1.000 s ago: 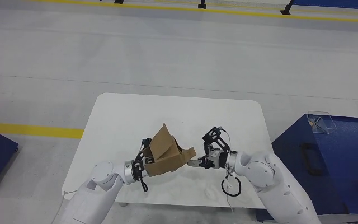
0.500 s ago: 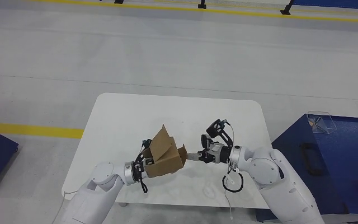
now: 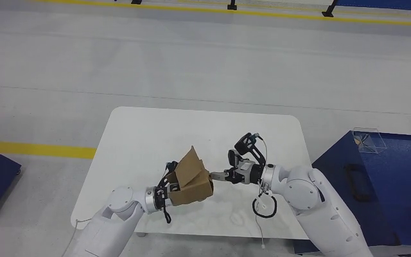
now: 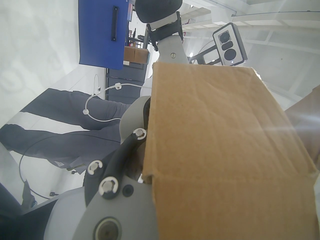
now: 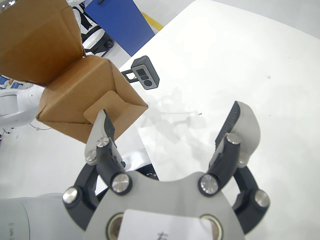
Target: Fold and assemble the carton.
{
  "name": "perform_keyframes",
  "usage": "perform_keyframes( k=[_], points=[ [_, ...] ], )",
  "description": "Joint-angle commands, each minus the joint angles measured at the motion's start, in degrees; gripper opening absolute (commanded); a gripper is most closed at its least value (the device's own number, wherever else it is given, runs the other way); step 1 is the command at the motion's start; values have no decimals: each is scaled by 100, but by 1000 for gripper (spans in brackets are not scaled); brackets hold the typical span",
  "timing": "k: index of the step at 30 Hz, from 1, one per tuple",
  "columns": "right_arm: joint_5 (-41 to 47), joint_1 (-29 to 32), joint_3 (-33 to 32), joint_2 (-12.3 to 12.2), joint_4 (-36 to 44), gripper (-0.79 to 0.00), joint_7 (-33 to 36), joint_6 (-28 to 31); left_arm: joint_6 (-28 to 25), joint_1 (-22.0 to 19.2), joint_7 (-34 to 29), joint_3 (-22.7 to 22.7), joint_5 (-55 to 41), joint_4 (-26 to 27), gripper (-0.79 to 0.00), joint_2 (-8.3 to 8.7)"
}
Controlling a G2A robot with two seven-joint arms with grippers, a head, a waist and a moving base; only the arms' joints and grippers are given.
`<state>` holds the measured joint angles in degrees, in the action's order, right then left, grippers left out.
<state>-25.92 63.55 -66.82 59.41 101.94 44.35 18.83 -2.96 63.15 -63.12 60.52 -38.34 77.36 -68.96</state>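
**Cardboard carton held off the table, one end flap under a fingertip**

The carton is seen at lower centre of the top view, raised off the white table. It is held at its lower-left side by the left gripper, which is judged closed on a wall panel. One padded finger is seen past the panel's edge; the other is hidden behind the board. The right gripper is spread wide and holds nothing, with one fingertip touching a small rounded flap at the carton's end.

The board is judged light and thin, stiff across its panels but weak at the creases, so it may buckle or twist if pinched hard. Hold is best taken on flat panels near a fold line. Flaps are best pushed close to their hinges.
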Motion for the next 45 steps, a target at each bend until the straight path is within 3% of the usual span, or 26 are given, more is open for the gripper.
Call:
perform_keyframes(
  k=[1,45],
  points=[
    [-8,-13,20,4,5,0,2,-17,3,-11,-10,-11,-2,-15,-785,-3],
    [-404,-228,322,57,131,0,198,-341,-63,106,-1,47,34,105,-785,11]
  ],
)
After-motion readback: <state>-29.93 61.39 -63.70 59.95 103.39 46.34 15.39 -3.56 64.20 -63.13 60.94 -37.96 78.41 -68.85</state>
